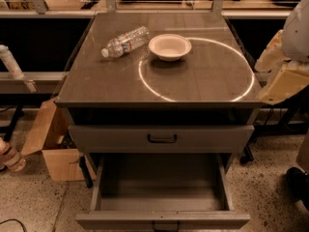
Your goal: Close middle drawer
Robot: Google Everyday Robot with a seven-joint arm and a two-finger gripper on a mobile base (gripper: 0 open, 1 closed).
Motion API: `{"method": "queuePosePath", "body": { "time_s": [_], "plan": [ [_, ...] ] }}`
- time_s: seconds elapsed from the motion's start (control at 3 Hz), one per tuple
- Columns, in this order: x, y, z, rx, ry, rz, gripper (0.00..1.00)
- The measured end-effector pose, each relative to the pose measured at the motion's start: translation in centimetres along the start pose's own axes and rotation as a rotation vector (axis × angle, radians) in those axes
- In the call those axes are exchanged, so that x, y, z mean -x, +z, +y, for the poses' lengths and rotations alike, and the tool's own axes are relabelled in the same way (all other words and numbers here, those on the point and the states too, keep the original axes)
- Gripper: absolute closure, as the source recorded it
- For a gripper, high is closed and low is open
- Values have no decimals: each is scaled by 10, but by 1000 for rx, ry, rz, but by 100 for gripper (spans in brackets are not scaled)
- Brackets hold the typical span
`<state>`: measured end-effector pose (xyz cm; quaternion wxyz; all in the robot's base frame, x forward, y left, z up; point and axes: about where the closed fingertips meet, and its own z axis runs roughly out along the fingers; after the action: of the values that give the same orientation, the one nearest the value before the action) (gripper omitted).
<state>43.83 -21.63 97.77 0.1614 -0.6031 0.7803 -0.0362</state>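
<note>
- Drawer status: middle drawer [161,185] stands pulled far out of the cabinet, at the bottom of the view and toward the camera.
- Its grey tray is in plain sight from above, and its low front panel runs along the lower edge with a small dark handle [165,224] at centre.
- Top drawer [203,139] sits directly above, pushed in, with its taller front below a dark gap under the surface and a dark handle at mid-width.
- Surface [116,81] is a dark grey cabinet top marked with a bright ring [244,93] on its right half.
- Bowl [169,46], pale and upright, rests on the ring's upper left arc.
- Bottle [126,41], clear plastic, lies on its side just left of the bowl, cap end pointing to the front left.
- Tool [282,79] is at the right edge of the view, a pale cream part beside the right front corner of the surface and higher than the middle drawer, well apart from it. It is at least partly open; whether it is opening or closing cannot be told.
- Box [46,139], open cardboard, stands on the speckled floor [263,178] left of the cabinet.
</note>
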Motion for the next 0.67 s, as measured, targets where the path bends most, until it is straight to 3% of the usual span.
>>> {"method": "queuePosePath", "body": {
  "time_s": [0.67],
  "plan": [
    [0,0,0,0,0,0,100]
  ]
}}
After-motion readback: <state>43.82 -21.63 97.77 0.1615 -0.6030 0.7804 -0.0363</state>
